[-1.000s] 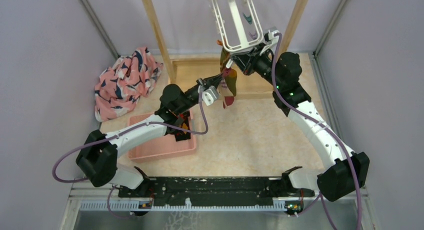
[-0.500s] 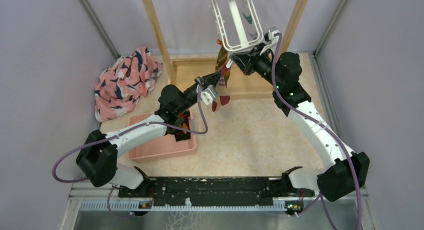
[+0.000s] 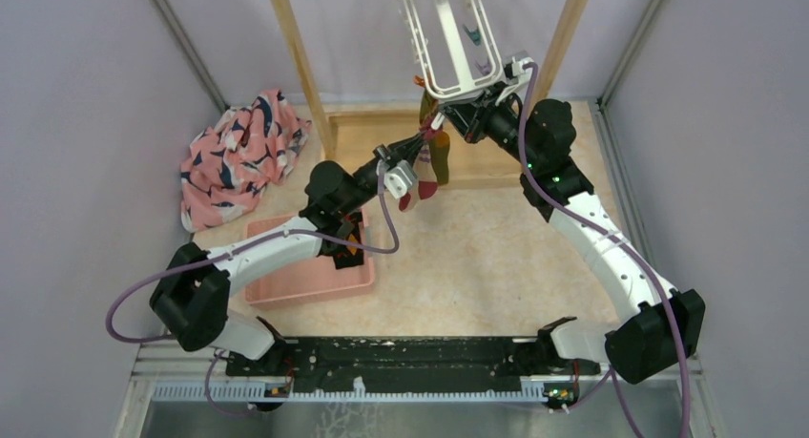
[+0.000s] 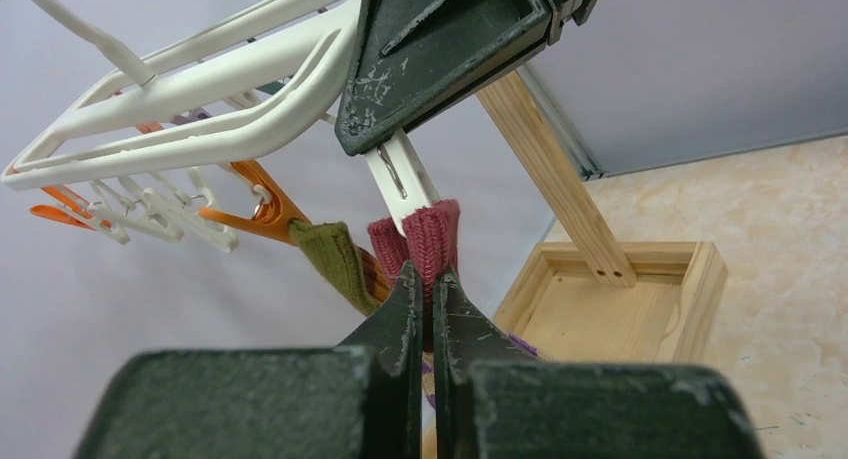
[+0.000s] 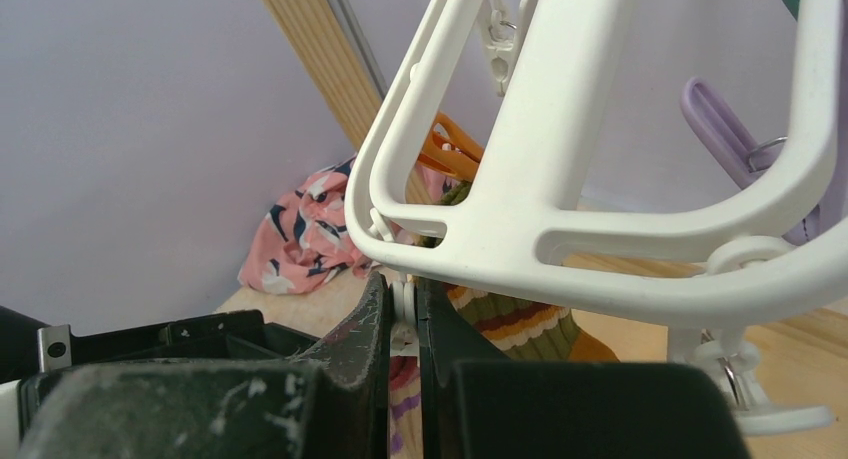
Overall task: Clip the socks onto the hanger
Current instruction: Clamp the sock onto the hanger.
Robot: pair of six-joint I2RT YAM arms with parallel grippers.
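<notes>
Now that the left arm has shifted over the last second, the hanging sock has swung left and stayed there, and its red cuff sits right at the white clip. Your left gripper is clamped on that cuff, and your right gripper is pinched on the clip. I judge you are at the insertion step. Only the left wrist view shows cuff meeting clip, and none shows whether it is inside. Further back, an olive sock hangs from an orange clip under the hanger.
</notes>
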